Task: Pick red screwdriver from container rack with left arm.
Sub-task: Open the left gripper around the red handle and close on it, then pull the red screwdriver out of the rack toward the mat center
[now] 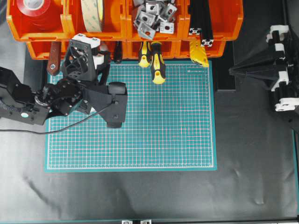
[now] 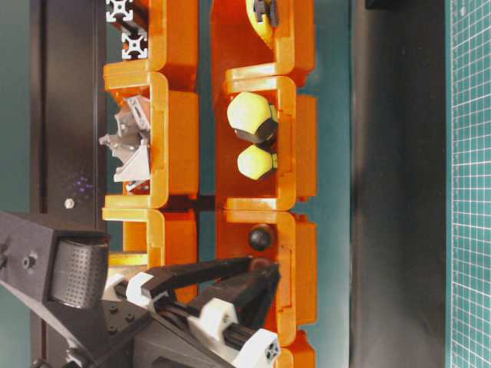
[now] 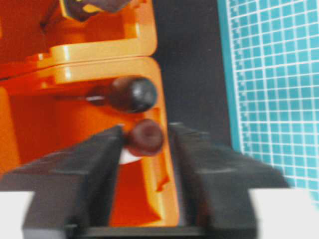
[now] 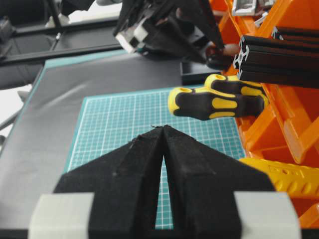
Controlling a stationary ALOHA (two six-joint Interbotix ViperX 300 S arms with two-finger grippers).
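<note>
**A:** Red screwdriver point(image 3: 144, 137) first: in the left wrist view we see its rounded handle end poking from the container rack point(image 3: 99, 69), framed by the left gripper point(image 3: 145, 133), with a darker knob point(image 3: 132, 93) just beside it.

**B:** So we're at the grasp. Are the jaws on it?

**A:** Narrowed to the handle's sides; the blur hides whether they pinch. We'd close fully, then draw straight out.

**B:** Overhead?

**A:** The left gripper point(image 1: 96, 52) sits at the lower bins, near a maroon handle point(image 1: 53, 58); the screwdriver is hidden.

**B:** Table level?

**A:** Its fingers point(image 2: 230, 272) reach into the bin.

**B:** Right wrist view?

**A:** The right gripper point(image 4: 163, 132) idles, jaws pressed together, beside the green mat point(image 4: 119, 119).
</note>
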